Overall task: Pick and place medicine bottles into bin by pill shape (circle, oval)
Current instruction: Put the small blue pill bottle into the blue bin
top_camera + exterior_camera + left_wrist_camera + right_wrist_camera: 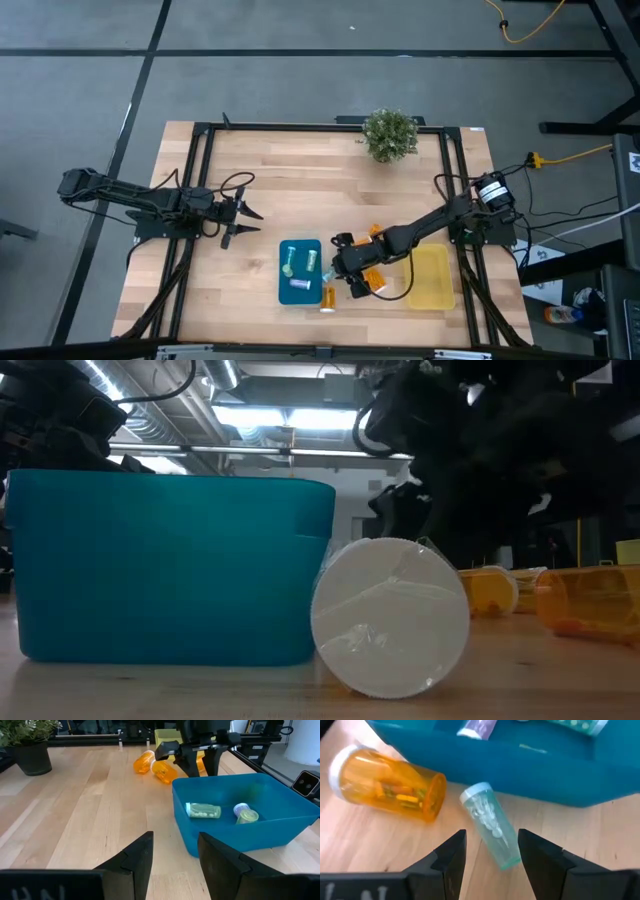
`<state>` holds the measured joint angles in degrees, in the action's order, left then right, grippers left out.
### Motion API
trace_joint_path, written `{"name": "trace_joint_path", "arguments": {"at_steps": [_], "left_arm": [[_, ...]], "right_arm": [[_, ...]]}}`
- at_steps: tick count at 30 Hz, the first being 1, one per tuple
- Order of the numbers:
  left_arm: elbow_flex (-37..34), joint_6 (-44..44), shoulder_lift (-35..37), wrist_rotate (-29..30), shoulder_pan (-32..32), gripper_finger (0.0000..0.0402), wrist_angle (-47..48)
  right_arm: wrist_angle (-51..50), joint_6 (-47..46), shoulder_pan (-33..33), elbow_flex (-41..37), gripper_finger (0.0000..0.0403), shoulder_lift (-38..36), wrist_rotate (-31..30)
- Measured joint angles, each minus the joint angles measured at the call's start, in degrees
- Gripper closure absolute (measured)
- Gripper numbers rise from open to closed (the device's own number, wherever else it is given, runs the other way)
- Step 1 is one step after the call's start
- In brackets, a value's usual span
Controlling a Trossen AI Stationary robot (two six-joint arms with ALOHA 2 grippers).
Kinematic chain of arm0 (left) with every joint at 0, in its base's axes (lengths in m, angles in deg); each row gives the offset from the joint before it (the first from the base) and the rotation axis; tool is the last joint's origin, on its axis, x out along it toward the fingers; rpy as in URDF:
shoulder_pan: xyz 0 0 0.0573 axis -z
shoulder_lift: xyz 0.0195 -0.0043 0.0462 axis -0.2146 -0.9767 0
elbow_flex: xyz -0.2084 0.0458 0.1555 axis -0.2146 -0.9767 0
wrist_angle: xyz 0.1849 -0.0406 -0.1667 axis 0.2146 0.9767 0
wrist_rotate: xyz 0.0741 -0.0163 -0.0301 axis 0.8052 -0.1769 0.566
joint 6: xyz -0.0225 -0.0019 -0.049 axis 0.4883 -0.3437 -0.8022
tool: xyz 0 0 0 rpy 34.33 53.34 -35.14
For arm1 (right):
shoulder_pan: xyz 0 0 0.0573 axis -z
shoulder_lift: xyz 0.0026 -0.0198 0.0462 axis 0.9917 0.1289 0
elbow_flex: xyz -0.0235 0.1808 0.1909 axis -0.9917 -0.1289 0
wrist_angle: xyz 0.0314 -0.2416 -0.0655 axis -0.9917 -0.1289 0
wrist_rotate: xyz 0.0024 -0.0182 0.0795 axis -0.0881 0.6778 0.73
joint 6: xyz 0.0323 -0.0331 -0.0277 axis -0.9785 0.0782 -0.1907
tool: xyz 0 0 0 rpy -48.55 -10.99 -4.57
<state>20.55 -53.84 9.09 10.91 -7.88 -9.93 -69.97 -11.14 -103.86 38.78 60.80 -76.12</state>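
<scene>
My right gripper (pixel 492 840) is open, low over the table beside the blue bin (pixel 300 290). Its fingers stand on either side of a pale teal bottle (pixel 490 822) that lies on its side on the wood. An orange bottle with a white cap (pixel 390 785) lies next to it and shows cap-first in the low view (pixel 390 615). A pale green bottle (pixel 204 810) and a purple one (pixel 244 813) lie in the blue bin. My left gripper (pixel 250 222) is open and empty at the table's left. The yellow bin (pixel 432 277) stands right of the right gripper.
More orange bottles lie on the wood near the right arm (pixel 372 282), (pixel 375 233), and show in the left wrist view (pixel 145 762). A potted green plant (pixel 390 133) stands at the far edge. Bare wood lies between my left gripper and the blue bin.
</scene>
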Motion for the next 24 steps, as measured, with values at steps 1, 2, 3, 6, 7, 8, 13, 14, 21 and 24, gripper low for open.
{"name": "trace_joint_path", "arguments": {"at_steps": [1,2,3,6,7,8,13,14,21,24], "left_arm": [[0.00,0.00,0.02,-0.02,0.00,0.0254,0.00],[0.00,0.00,0.02,0.00,0.02,0.0254,0.00],[0.00,0.00,0.01,-0.01,0.01,0.0254,0.01],[0.00,0.00,0.01,0.00,0.00,0.0254,0.00],[0.00,0.00,0.00,0.00,0.00,0.0254,0.00],[0.00,0.00,0.02,0.00,0.02,0.0254,0.00],[0.00,0.00,0.00,0.00,0.02,0.0254,0.00],[0.00,-0.01,0.01,0.00,0.00,0.0254,0.02],[0.00,-0.02,0.02,-0.01,0.00,0.0254,0.00],[0.00,-0.02,0.02,0.00,0.02,0.0254,0.02]], "right_arm": [[-0.09,0.21,0.04,0.00,0.0221,0.14,-0.01],[-0.16,0.45,0.03,0.00,0.0221,0.25,-0.01],[0.05,0.62,0.05,0.00,0.0221,0.44,-0.06],[-0.07,0.58,0.37,0.00,0.0221,1.42,-0.14],[-0.12,0.51,0.48,0.00,0.0221,1.82,-0.12],[-0.11,0.42,0.59,0.00,0.0221,2.25,-0.10],[0.20,-0.67,0.62,0.07,0.0221,3.49,-0.24],[0.20,-1.47,0.62,0.07,0.0222,3.51,-0.41],[0.26,-4.37,0.60,0.09,0.0258,3.62,-1.37],[-0.04,-5.12,0.62,0.09,0.0278,3.30,-1.34]]}}
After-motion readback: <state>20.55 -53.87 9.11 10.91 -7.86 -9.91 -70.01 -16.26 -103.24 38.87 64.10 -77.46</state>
